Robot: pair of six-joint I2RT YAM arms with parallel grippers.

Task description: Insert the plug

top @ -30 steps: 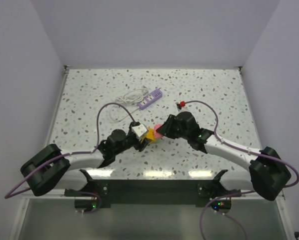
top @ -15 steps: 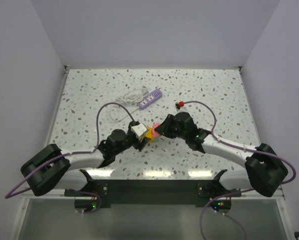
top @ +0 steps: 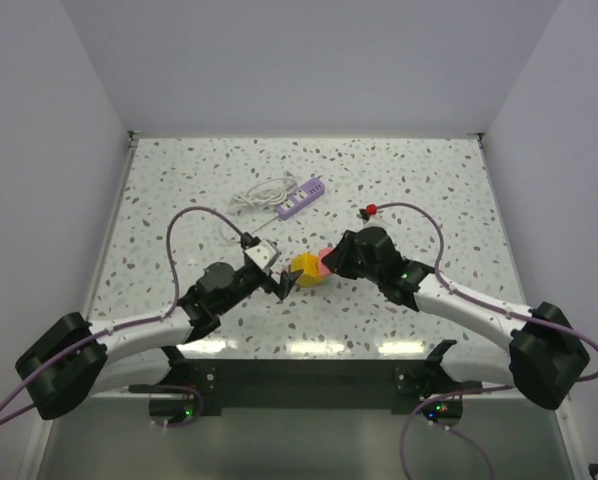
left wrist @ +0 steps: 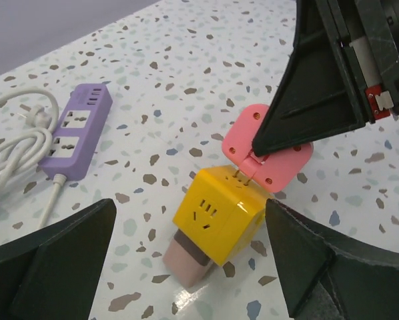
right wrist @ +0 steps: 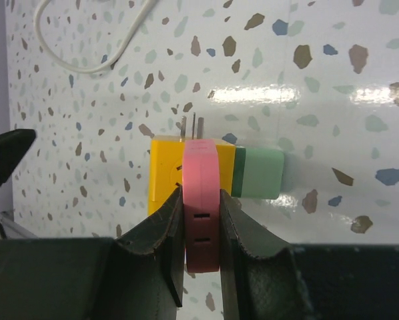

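Observation:
A yellow cube socket (top: 303, 270) hangs above the table, with a beige-pink plug (left wrist: 189, 263) in one face and a green plug (right wrist: 259, 173) in another. My right gripper (top: 331, 262) is shut on a flat pink plug (left wrist: 273, 150) and holds it tilted against the cube's upper face (left wrist: 219, 210); its metal pins show at the joint. In the right wrist view the pink plug (right wrist: 201, 193) sits clamped in my right gripper (right wrist: 201, 200), in front of the cube (right wrist: 165, 170). My left gripper (top: 277, 278) is open and empty, just left of the cube, its fingers wide on both sides of the cube in the left wrist view (left wrist: 189, 208).
A purple power strip (top: 302, 197) with a coiled white cable (top: 259, 193) lies at the back left; both show in the left wrist view, strip (left wrist: 76, 130) and cable (left wrist: 13, 140). A red connector (top: 371, 209) on the right arm's cable hangs behind the right gripper.
My left gripper has let go of the yellow cube, opened and drawn back to the left. The cube now hangs from the pink plug. The right gripper still holds the pink plug against it.

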